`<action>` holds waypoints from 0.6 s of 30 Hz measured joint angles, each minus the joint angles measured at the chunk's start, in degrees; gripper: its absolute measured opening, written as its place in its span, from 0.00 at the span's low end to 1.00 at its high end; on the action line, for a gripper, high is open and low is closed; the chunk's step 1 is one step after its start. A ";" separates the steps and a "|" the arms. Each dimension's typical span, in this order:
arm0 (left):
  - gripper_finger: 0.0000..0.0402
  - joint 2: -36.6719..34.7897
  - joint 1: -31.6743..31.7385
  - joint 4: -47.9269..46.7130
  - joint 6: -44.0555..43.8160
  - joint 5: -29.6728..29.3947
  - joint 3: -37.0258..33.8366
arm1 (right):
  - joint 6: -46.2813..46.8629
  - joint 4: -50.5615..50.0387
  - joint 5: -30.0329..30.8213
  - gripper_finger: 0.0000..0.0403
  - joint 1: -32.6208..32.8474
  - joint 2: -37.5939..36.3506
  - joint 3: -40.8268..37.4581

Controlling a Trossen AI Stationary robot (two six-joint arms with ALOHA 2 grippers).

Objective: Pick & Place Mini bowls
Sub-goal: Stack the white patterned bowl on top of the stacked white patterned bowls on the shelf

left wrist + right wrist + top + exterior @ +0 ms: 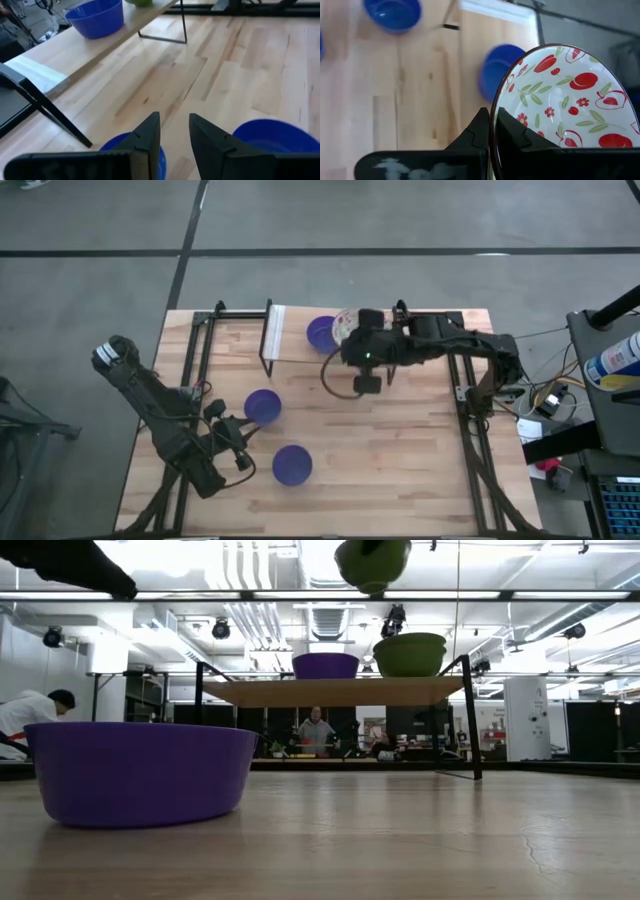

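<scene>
High view: right gripper (350, 340) sits at about 1 o'clock from table centre, over the far shelf (290, 330), with a patterned bowl (343, 323) partly showing at its tip, just beside a blue bowl (321, 333) on the shelf. Two more blue bowls lie on the table (400, 450): one (263, 406) near 9 o'clock of centre, one (292, 464) near 7 o'clock. Left gripper (238, 442) waits between them at about 8 o'clock, touching neither as far as I can tell. Low view: a blue bowl (140, 772) close on the tabletop at left; on the raised shelf a blue bowl (325, 665) and a bowl stack (410, 655) beside it, how many in the stack I cannot tell; a further bowl (372, 562) hangs in the air above the stack. Left wrist view: left claw (174, 132) is released, fingers apart with bare table between them, a blue bowl on each side below. Right wrist view: right claw (492, 132) is clenched on the rim of the patterned bowl (560, 100), one finger inside, one outside; a blue bowl (497, 70) lies beyond it. Judgement: roughly half done. One blue bowl and the stack look placed on the shelf, the patterned bowl is in carriage over the stack, and two blue bowls on the table remain to be moved.
</scene>
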 joint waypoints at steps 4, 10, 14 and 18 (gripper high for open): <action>0.25 0.00 0.00 1.86 0.97 -0.71 0.00 | 3.23 0.01 0.04 0.03 -2.59 -1.83 -2.06; 0.25 0.02 0.00 2.89 3.17 -0.73 0.00 | 4.46 1.05 -0.15 0.03 -5.12 -5.63 -7.37; 0.25 0.02 0.00 3.24 3.21 -0.66 0.00 | 4.33 3.93 -0.78 0.03 -5.78 -8.56 -13.61; 0.25 0.04 0.00 3.26 3.23 -0.56 0.00 | 2.21 10.48 -2.27 0.03 -6.13 -12.15 -19.85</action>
